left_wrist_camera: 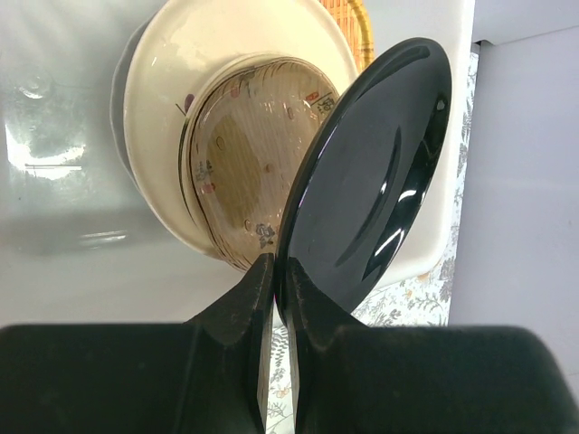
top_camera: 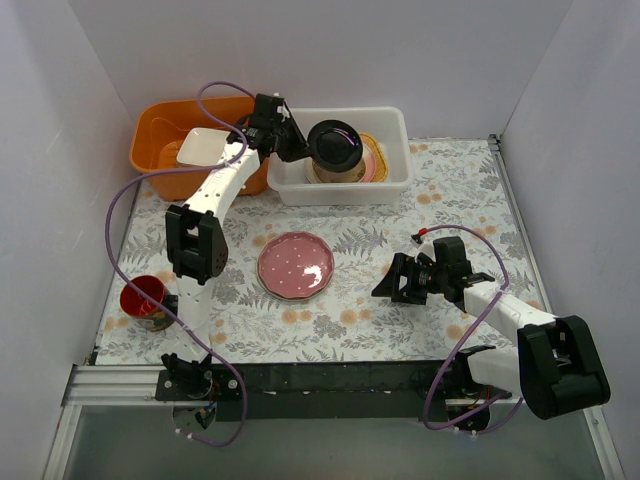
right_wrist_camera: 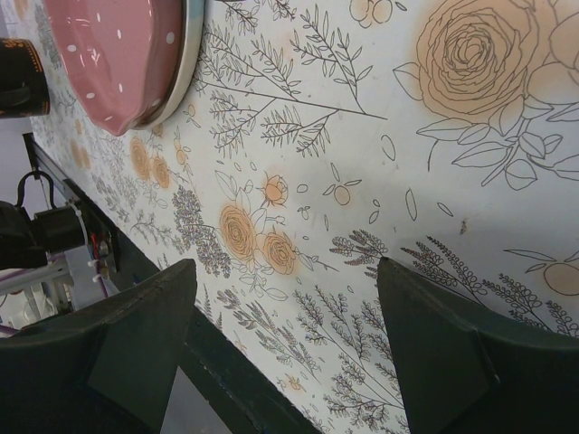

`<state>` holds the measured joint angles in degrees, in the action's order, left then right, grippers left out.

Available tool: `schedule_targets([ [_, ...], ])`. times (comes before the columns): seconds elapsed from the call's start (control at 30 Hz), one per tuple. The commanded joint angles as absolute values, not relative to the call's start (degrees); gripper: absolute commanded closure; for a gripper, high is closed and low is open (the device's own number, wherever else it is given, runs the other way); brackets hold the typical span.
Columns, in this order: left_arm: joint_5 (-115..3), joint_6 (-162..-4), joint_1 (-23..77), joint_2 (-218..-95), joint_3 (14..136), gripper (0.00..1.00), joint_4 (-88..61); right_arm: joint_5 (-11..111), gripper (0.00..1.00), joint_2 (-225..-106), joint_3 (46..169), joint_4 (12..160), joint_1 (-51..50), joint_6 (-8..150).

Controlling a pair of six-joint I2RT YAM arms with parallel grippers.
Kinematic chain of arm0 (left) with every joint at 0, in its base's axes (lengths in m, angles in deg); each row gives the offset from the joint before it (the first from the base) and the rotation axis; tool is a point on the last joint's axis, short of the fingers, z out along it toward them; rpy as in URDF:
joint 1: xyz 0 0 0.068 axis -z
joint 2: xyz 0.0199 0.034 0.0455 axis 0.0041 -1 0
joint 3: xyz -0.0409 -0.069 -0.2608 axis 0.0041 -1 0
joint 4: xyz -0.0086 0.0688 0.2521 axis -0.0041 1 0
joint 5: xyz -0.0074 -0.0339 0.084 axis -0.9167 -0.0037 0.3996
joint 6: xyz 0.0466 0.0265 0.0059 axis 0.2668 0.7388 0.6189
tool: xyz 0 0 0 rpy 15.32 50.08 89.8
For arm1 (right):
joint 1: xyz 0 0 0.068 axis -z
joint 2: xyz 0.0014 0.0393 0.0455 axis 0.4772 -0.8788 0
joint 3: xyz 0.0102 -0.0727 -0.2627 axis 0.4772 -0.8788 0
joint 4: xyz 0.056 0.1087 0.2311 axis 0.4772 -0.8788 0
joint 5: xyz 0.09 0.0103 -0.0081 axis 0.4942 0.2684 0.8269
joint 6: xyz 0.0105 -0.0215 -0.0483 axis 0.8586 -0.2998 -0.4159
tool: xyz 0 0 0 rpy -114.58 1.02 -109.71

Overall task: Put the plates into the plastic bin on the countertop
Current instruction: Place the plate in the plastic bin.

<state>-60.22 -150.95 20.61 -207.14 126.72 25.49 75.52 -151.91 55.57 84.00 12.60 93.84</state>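
My left gripper [top_camera: 300, 148] is shut on the rim of the small black plate [top_camera: 335, 145] and holds it tilted over the white plastic bin [top_camera: 395, 122]. In the left wrist view the black plate [left_wrist_camera: 375, 172] stands on edge between my fingers [left_wrist_camera: 258, 289], above a cream plate [left_wrist_camera: 204, 54] and a smaller patterned plate [left_wrist_camera: 244, 154] in the bin; the orange woven plate [left_wrist_camera: 353, 23] lies beneath. The pink dotted plate [top_camera: 295, 265] lies flat on the countertop [top_camera: 450, 190], also in the right wrist view [right_wrist_camera: 118, 54]. My right gripper [top_camera: 385, 288] is open and empty, right of it.
An orange tub [top_camera: 160, 135] holding a white rectangular dish [top_camera: 205, 148] stands left of the bin. A red cup [top_camera: 145, 298] sits at the near left by my left arm's base. White walls enclose the sides and back.
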Motion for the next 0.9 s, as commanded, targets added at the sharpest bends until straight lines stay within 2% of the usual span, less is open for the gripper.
schedule_targets([
  [0.0,-61.24,-150.90,20.80,-207.15,129.91,1.00,25.07,76.15,0.12,-151.29,57.02,84.98,12.24,92.67],
  [0.87,-62.21,-150.99,20.80,-211.81,128.16,1.00,23.40,75.88,0.12,-152.43,56.85,84.98,12.33,91.87],
])
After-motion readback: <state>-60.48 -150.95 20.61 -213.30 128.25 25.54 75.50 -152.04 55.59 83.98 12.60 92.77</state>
